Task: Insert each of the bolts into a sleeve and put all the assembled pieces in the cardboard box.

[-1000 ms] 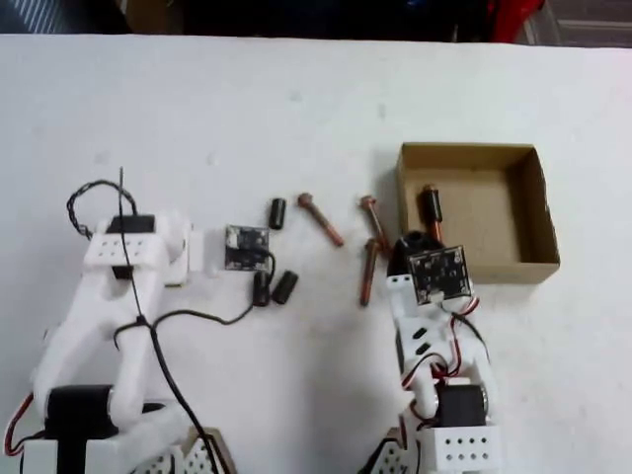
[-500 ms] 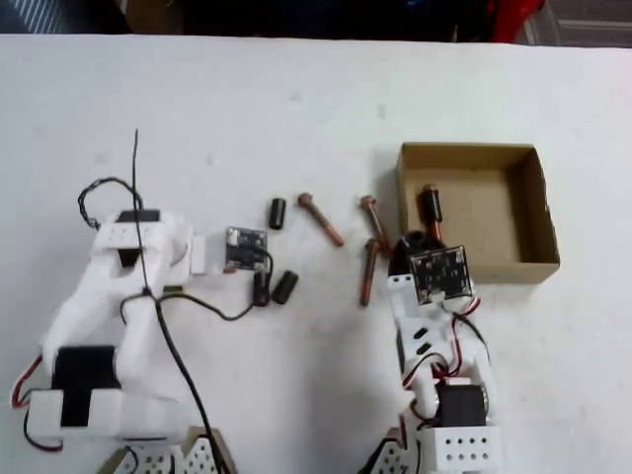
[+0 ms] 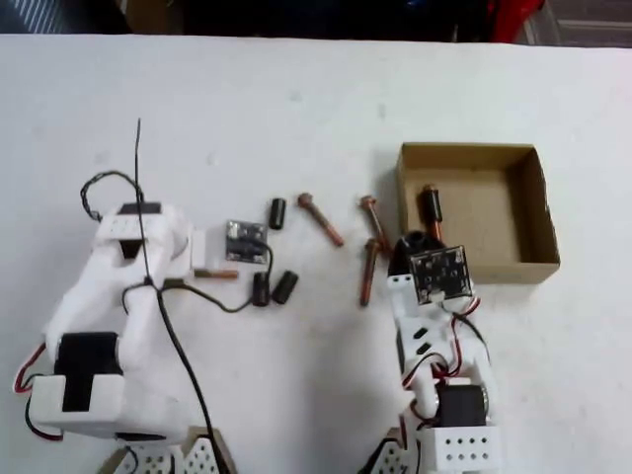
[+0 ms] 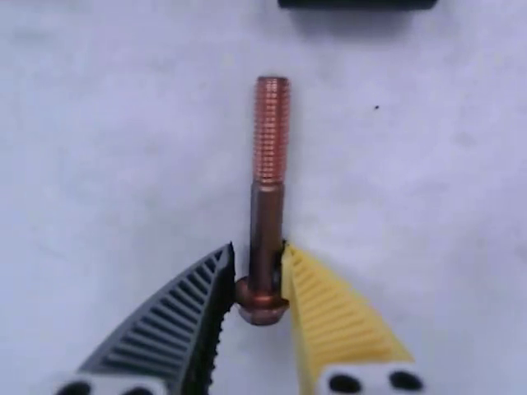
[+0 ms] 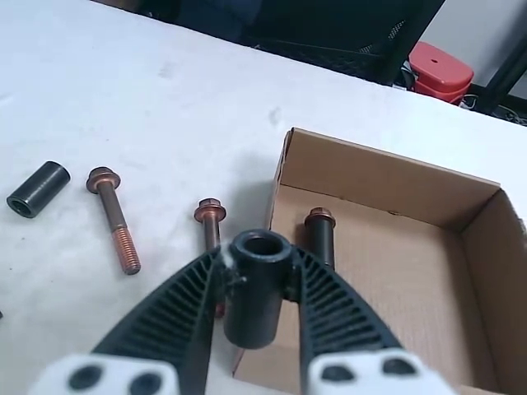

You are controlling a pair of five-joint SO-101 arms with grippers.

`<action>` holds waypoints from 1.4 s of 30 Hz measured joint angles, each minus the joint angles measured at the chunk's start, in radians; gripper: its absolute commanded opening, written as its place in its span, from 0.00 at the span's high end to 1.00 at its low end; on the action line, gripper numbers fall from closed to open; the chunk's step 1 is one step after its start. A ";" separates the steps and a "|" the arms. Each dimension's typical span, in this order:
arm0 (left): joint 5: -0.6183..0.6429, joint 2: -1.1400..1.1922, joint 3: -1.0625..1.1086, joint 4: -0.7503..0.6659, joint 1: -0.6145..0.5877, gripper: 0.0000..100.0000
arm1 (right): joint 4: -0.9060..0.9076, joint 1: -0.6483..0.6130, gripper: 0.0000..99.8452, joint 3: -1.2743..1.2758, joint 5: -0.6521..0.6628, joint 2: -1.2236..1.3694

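We see the left gripper (image 4: pixel 257 253) clamped on a copper bolt (image 4: pixel 268 156) just above its flanged head. The threaded end points away from the fingers toward a black sleeve (image 4: pixel 356 3) lying a little beyond its tip. From above, this bolt lies horizontal over the white bench (image 3: pixel 296 99); we cannot tell whether it touches the surface.

The right gripper (image 5: pixel 258 257) grips a second sleeve (image 5: pixel 254 304), held upright with its open bore facing up, just beside the near left corner of the cardboard box (image 5: pixel 387 177). Inside the box, we find an assembled piece (image 5: pixel 319 234) lying close to the left wall. Three loose bolts (image 3: pixel 321 219) lie on the bench between the box and the remaining sleeves (image 3: pixel 277 212).
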 measured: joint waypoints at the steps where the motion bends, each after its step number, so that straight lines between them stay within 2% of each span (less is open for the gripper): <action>1: 0.014 0.000 -0.005 0.002 0.000 0.87 | 0.000 0.000 0.98 0.000 0.000 0.000; 7: 0.087 0.002 -0.041 0.005 0.000 0.87 | 0.000 0.000 0.98 0.000 0.000 0.000; 16: 0.100 0.002 -0.071 0.040 0.000 0.87 | 0.000 0.000 0.98 0.000 0.000 0.000; 22: 0.100 0.002 -0.212 0.242 0.000 0.88 | 0.000 0.000 0.98 0.000 0.000 0.000; 35: 0.112 0.002 -0.583 0.772 0.011 0.88 | 0.000 0.000 0.98 0.000 0.000 0.000; 38: 0.224 0.002 -0.641 0.806 0.012 0.88 | 0.000 0.000 0.98 0.000 0.000 0.000; 42: 0.528 0.002 -0.713 0.809 0.046 0.88 | 0.000 0.000 0.98 0.000 0.000 0.000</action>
